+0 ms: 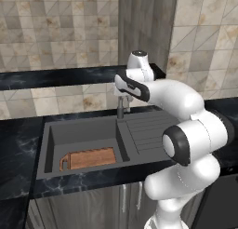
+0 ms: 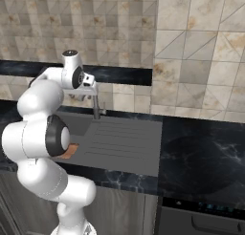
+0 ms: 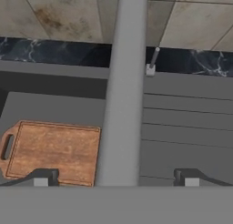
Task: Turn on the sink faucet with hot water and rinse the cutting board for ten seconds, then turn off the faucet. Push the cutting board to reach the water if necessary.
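Hovering above the faucet [image 3: 122, 95], the gripper [image 3: 116, 176] spreads its fingers wide on either side of the spout; the board [image 1: 88, 158] lies flat in the sink [image 1: 51, 144].

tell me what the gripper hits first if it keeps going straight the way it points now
Most likely the sink faucet: its grey spout runs up the hand view between the spread fingertips of the gripper. Depth is unclear; past it lies the sink.
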